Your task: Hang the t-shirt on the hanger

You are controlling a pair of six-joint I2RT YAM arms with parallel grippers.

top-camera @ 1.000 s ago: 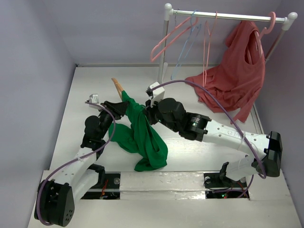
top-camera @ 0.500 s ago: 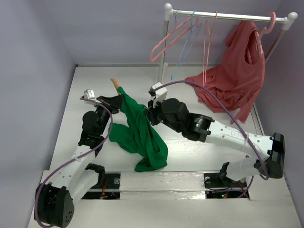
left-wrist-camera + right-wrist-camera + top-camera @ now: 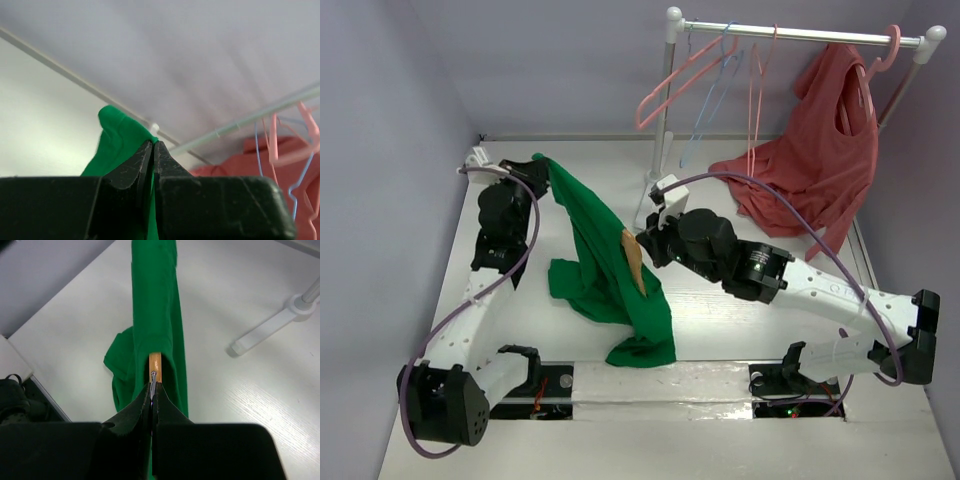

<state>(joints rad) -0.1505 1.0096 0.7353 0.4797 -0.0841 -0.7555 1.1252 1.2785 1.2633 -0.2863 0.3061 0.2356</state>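
My left gripper pinches the shirt upper left, my right gripper the hanger inside it; dressing looks half done.

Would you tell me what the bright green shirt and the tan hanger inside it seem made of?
The bright green t-shirt looks like soft matte cloth: it drapes in limp folds. The tan hanger is probably smooth wood, given its warm, faintly glossy face.

The bright green soft cloth t-shirt is matt and creased where the rough black plastic left jaws pinch it. Just ahead of the right jaws, the light tan wooden hanger looks smooth and faintly glossy, its metal hook shiny. Beyond them, the white table shows matt painted grain
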